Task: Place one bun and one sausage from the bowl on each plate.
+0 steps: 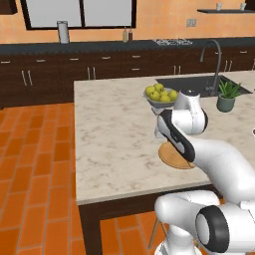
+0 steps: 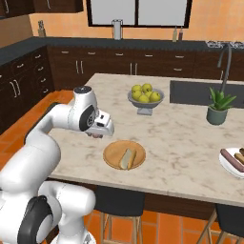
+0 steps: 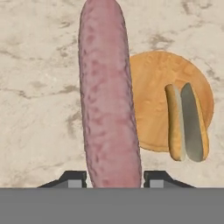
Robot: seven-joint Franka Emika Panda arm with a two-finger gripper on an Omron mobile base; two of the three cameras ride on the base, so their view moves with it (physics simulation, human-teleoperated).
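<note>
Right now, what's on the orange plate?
One split bun lies on the orange plate, toward its edge. No sausage on it yet: the sausage is held in the gripper over the counter beside the plate, covering part of the plate's rim.

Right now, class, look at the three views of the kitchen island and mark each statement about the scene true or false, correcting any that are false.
1. The gripper holds a sausage between its fingers. True.
2. The orange-tan plate already has a split bun on it. True.
3. The sausage already lies on the orange-tan plate. False: it is in the gripper, over the marble counter beside the plate.
4. The grey footed bowl holds red apples. False: it holds yellow fruit.
5. A small potted plant stands on the counter near the sink. True.
6. The bun sits in the middle of the plate. False: it lies toward one edge.
</note>
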